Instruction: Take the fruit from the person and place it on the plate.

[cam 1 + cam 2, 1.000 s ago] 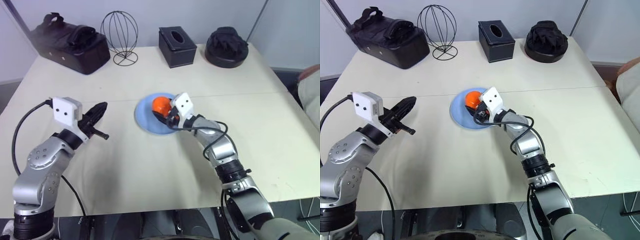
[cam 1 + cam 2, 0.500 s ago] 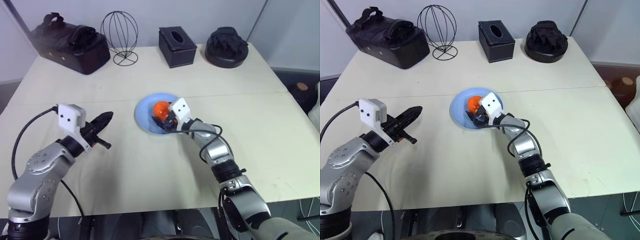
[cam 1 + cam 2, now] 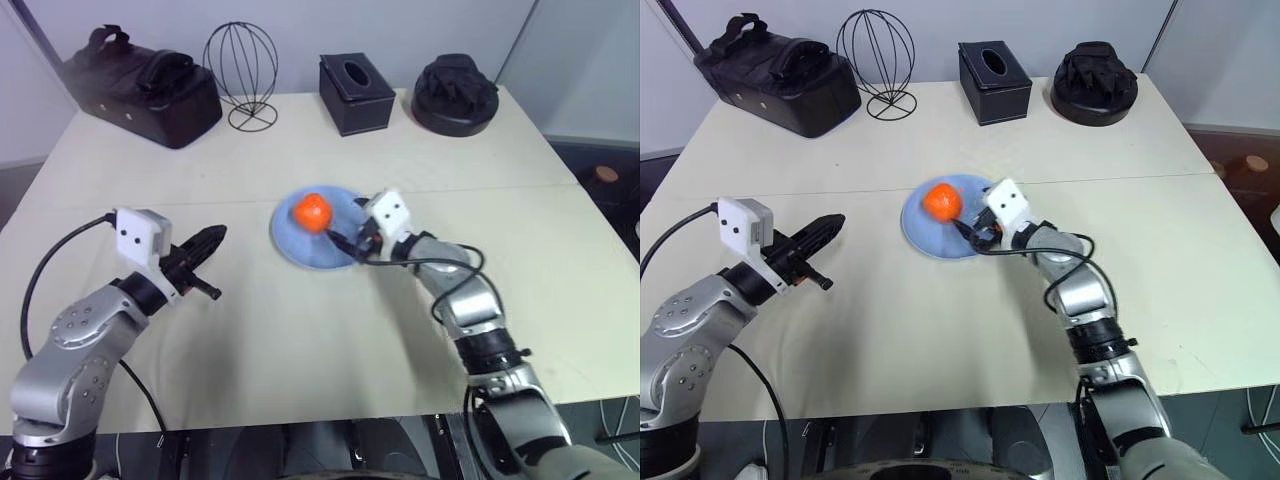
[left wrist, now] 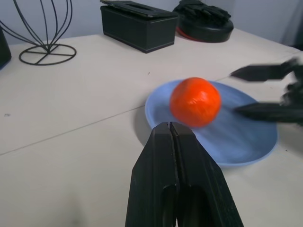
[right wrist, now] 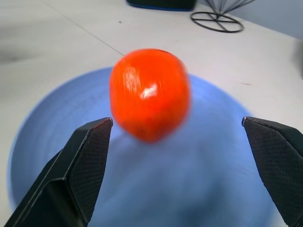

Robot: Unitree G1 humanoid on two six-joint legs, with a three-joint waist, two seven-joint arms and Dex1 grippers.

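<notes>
Left eye view, frame centre: fruit (image 3: pixel 312 211) resting on the plate (image 3: pixel 300 246), toward its upper left part. Right gripper (image 3: pixel 349 236) just right of the fruit, over the plate's right edge, fingers spread wide, clear of the fruit, holding nothing. Left gripper (image 3: pixel 208 238) at mid-left, well apart from the plate, fingers pressed together, empty. Tissue box (image 3: pixel 355 93) and wire frame (image 3: pixel 240 74) along the upper edge.

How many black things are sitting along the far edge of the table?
4: a black bag at the far left, a black wire stand next to it, a black tissue box in the middle, and a black heap on a round base at the far right.
</notes>
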